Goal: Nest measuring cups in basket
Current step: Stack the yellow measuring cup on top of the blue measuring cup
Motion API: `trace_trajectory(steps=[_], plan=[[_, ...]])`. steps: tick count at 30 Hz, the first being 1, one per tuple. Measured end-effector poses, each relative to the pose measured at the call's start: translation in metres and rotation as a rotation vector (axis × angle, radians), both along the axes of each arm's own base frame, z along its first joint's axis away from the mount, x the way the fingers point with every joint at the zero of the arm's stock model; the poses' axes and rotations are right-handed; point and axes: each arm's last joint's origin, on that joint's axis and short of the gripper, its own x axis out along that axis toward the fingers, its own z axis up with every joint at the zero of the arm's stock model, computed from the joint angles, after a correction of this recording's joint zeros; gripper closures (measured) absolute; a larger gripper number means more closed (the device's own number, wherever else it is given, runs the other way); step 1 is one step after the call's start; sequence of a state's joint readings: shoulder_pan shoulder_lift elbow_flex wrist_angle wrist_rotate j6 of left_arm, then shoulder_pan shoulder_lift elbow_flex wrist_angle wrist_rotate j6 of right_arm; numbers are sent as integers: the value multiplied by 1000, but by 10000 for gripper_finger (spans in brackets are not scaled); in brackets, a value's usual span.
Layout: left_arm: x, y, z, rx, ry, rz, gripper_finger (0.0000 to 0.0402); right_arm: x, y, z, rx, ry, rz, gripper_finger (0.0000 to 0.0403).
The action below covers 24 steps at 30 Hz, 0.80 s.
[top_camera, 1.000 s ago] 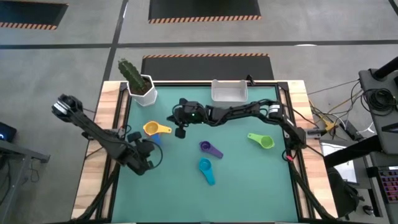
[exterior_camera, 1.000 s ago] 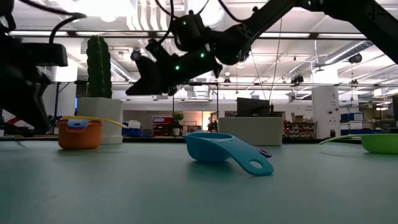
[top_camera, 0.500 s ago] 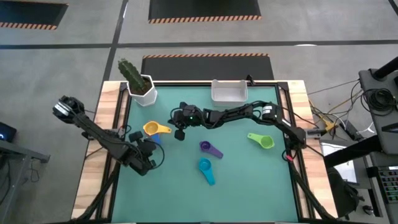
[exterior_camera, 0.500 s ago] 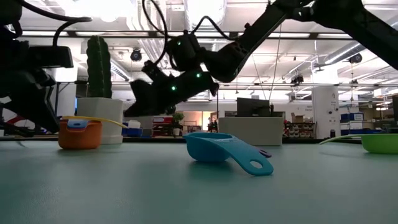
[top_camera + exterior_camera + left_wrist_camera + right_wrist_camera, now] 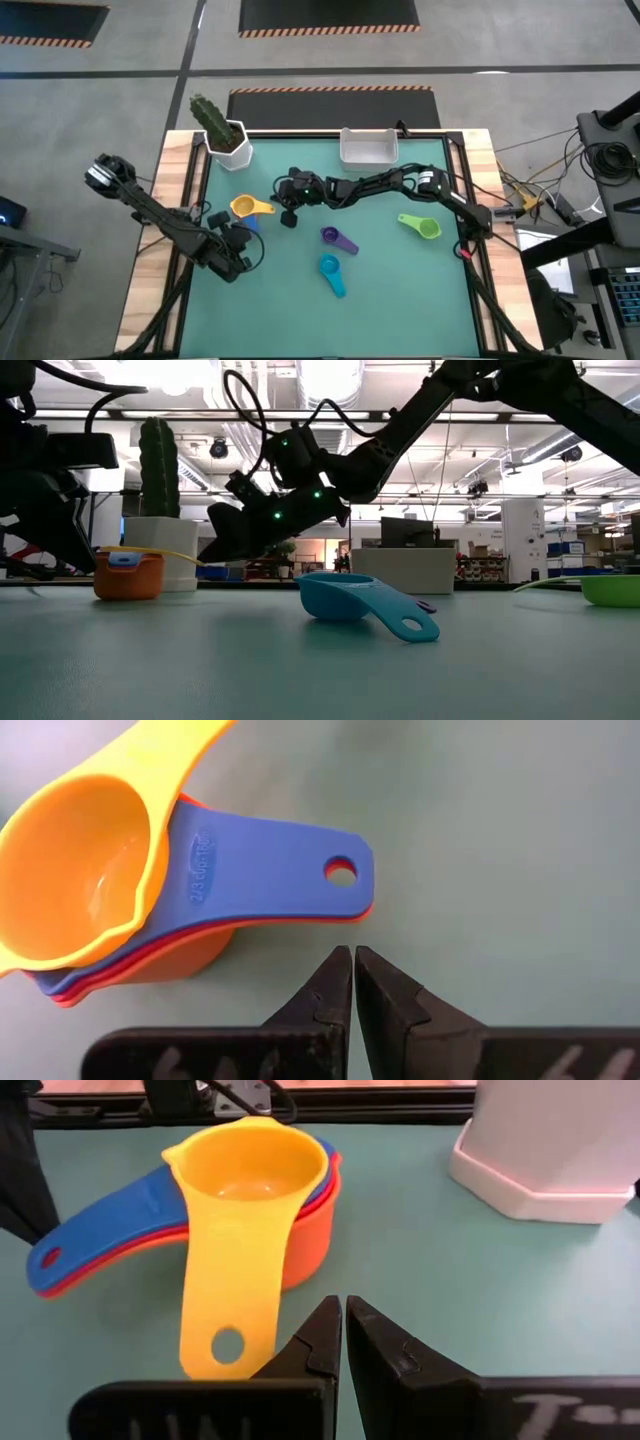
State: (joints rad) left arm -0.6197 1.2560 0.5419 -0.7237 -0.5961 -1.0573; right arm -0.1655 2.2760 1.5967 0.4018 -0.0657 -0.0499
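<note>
Nested stack of four plastic measuring cups, yellow on blue on red on orange (image 5: 246,208), toward the left edge of the green worktop (image 5: 390,290). Purple plastic scoop (image 5: 337,238) near the centre, teal plastic scoop (image 5: 331,272) just nearer the front edge. Green plastic scoop (image 5: 421,226) toward the right edge. White rectangular basket (image 5: 368,146) at the rear edge; white pot with a cactus (image 5: 226,137) at the rear left corner.

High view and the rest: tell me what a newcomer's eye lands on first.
The right gripper, fingers shut, reaches far across the table to hang just beside the nested stack of cups, yellow on top of blue, red and orange. The left gripper, also shut, waits close on the stack's other side. The purple, teal and green cups lie loose on the mat, and the white basket stands at the far edge.
</note>
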Motion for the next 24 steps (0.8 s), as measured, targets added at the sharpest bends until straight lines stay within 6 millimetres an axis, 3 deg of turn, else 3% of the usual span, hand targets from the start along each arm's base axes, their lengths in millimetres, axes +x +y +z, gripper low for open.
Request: trace_trajectory(steps=[24], plan=[[1,0,0,-6,-8,3,402,5,37,0,12,-1,89,394]])
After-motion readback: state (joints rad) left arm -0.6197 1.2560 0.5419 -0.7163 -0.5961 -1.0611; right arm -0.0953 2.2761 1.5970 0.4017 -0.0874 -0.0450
